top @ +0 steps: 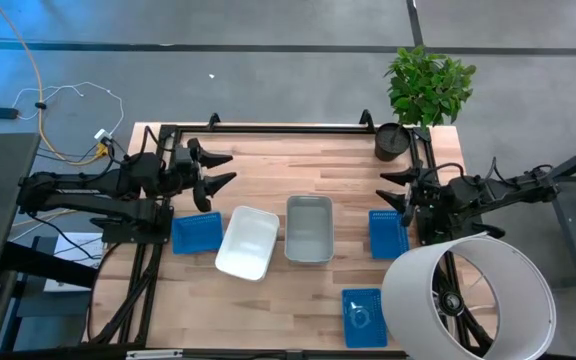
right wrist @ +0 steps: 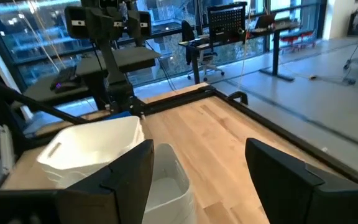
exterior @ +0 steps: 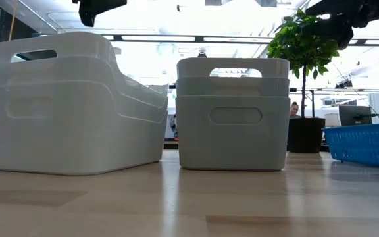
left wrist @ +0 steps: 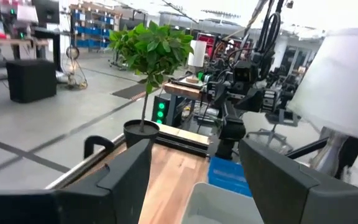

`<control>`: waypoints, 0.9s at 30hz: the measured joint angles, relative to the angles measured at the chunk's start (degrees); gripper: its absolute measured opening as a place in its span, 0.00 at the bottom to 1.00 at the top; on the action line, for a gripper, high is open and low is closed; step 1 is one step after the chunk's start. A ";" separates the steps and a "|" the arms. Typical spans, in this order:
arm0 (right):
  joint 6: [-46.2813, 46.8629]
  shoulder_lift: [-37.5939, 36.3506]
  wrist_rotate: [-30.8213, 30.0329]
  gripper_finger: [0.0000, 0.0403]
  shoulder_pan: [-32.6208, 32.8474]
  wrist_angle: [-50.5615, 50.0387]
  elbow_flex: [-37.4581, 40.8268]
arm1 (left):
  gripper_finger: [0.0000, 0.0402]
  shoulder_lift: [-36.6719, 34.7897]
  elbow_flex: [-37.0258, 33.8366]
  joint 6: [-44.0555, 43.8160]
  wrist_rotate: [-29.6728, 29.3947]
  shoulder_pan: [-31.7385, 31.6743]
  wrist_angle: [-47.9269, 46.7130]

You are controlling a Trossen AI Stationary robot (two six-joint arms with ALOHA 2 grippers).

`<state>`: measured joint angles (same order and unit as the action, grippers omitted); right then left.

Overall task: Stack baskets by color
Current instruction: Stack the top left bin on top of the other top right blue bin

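White baskets (top: 247,242): nested as a stack at the table's (top: 268,170) middle, tilted in the high view.
Grey baskets (top: 309,229): stacked just beside the white ones, squarely set.
Blue baskets: one (top: 196,232) is seen at the left, one (top: 388,233) at the right, one (top: 364,317) at the near edge.
Left gripper (top: 218,168): raised over the left side, jaws released, nothing held.
Right gripper (top: 390,190): raised at the right, jaws spread, nothing held.

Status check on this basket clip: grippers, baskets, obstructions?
Left gripper and right gripper open, empty, raised. White baskets and grey baskets nested; blue baskets scattered. Lamp shade obstructing the near-right corner.
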<state>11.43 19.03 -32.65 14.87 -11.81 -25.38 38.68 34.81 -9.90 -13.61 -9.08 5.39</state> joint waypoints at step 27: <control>-3.94 0.02 -1.25 0.60 -0.02 0.02 0.00 | 0.58 0.41 0.00 -2.18 -1.04 0.02 0.50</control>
<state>7.49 19.05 -33.90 14.85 -11.79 -25.38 39.08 34.81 -12.08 -14.65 -9.06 5.89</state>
